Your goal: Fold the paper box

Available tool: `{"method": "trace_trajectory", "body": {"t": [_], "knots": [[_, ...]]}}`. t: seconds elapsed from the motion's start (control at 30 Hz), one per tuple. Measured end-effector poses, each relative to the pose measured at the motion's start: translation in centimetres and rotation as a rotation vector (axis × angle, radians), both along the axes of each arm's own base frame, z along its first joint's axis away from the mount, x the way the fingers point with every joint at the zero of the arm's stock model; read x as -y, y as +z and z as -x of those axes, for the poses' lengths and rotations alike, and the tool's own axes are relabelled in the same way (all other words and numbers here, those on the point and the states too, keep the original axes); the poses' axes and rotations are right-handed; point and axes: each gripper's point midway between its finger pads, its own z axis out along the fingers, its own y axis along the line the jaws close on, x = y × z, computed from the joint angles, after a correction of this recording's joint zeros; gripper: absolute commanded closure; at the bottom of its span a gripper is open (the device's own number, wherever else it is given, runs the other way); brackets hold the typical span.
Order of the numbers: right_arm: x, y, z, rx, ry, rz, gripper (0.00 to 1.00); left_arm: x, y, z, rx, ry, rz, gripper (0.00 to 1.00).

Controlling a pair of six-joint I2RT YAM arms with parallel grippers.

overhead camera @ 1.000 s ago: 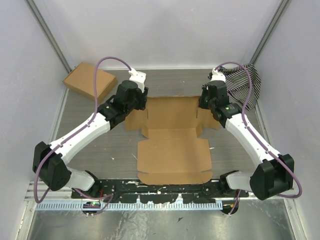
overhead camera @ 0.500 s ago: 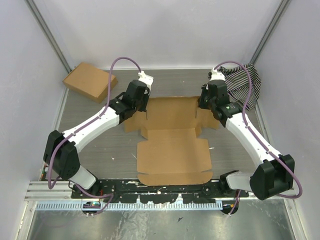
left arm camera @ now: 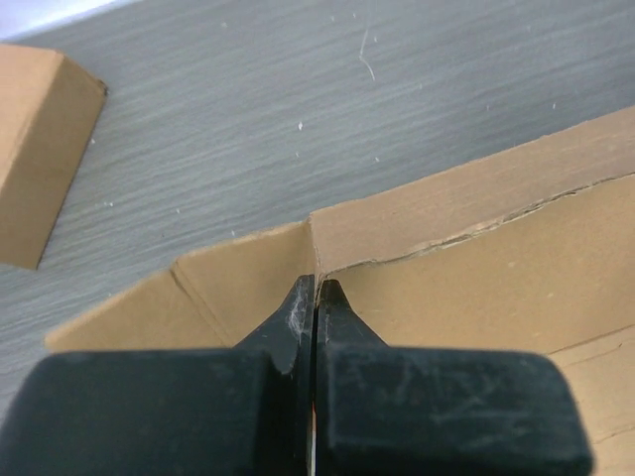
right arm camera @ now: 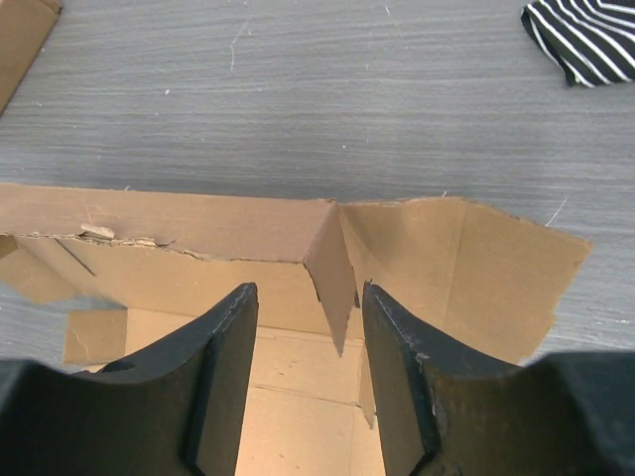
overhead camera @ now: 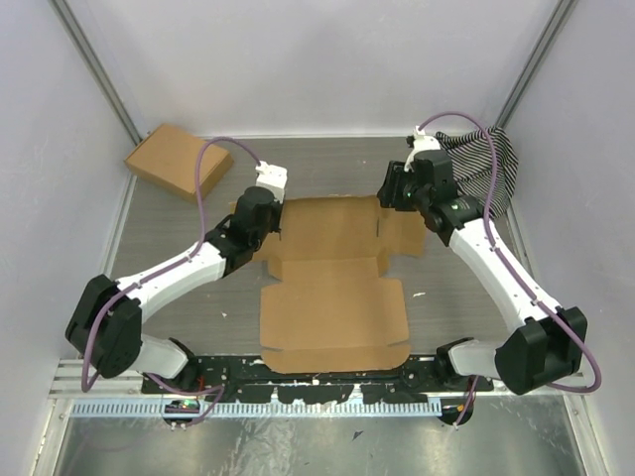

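The paper box (overhead camera: 332, 297) lay mostly flat in the middle of the desk (overhead camera: 174, 243), between my two arms, with its big near panel toward my bases and its far strip lifted into a low wall. I had both arms reaching to the two far corners of that wall, which I judged to be where the side tabs must turn inward before the sides can rise. My left gripper (left arm camera: 316, 296) had its jaws together, tips pressed at the crease where the left corner tab (left arm camera: 223, 288) met the far wall (left arm camera: 466, 203). I could not tell whether any card sat between the tips or whether they only pushed against the fold. Held there, it seemed to brace that corner so the sheet would not slide. My right gripper (right arm camera: 308, 294) had its jaws apart, standing on either side of the small right corner tab (right arm camera: 332, 263) without clamping it. The tab stood on edge between them, with the wider outer flap (right arm camera: 476, 268) leaning away to the right. That spacing looked meant for guiding the tab. A second, already formed cardboard box (overhead camera: 177, 162) sat well apart at the far left, and a striped cloth (overhead camera: 486, 164) lay at the far right.
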Motion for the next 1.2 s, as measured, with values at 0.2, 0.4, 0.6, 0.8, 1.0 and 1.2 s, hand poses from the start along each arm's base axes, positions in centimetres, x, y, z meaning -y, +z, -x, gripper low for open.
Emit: {"method": "trace_trajectory", "body": {"t": [0.2, 0.4, 0.6, 0.8, 1.0, 1.2], "knots": [[0.6, 0.9, -0.4, 0.026, -0.013, 0.018, 0.46, -0.4, 1.7, -1.3, 0.168, 0.012, 0.024, 1.0], [6.4, 1.3, -2.2, 0.061, -0.189, 0.04, 0.5, -1.3, 3.1, -3.0, 0.277, 0.041, 0.062, 1.0], [13.4, -3.8, -1.6, -0.026, -0.413, 0.05, 0.56, -1.3, 0.4, -3.9, 0.301, 0.063, 0.09, 1.0], [11.8, -10.2, 0.8, -0.163, -0.335, 0.011, 0.57, -1.7, -2.2, -3.4, 0.316, 0.074, 0.112, 1.0], [9.1, -13.4, 2.3, -0.206, -0.2, -0.058, 0.58, -2.0, -2.1, -2.8, 0.362, 0.077, 0.172, 1.0], [8.3, -12.1, 2.1, -0.143, -0.155, -0.087, 0.59, -2.1, -1.8, -2.1, 0.4, 0.058, 0.211, 1.0]]}}
